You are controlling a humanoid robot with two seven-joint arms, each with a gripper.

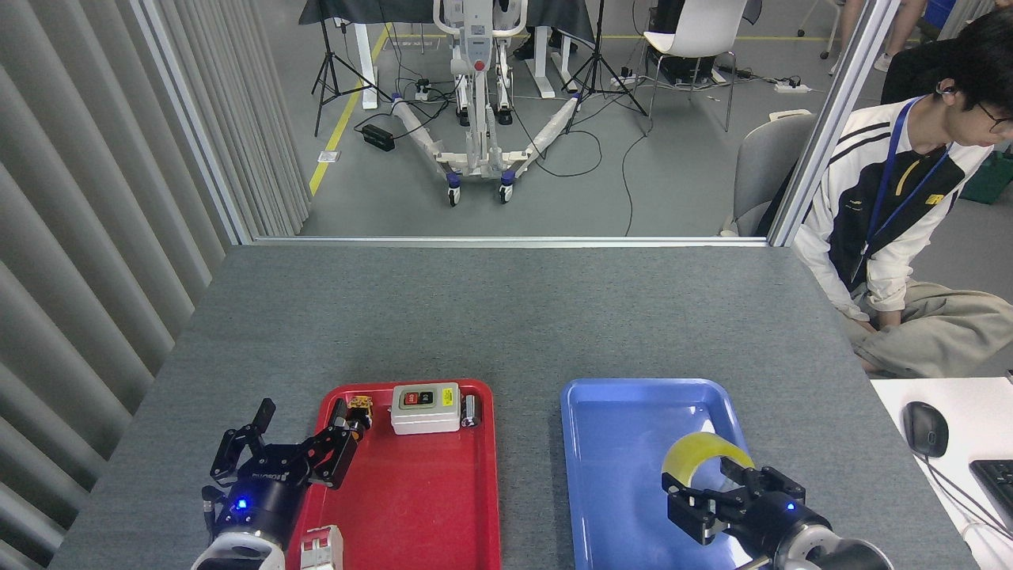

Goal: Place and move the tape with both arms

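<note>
A grey felt-topped table (506,317) fills the view, a glass partition behind it. The tape (700,451) sits on the blue tray (633,412), just released by the right gripper (724,503). The left gripper (273,463) hovers at the red tray's (443,507) left edge, fingers spread and empty, likely waiting its turn. A switch box (425,407) rests on that tray.
</note>
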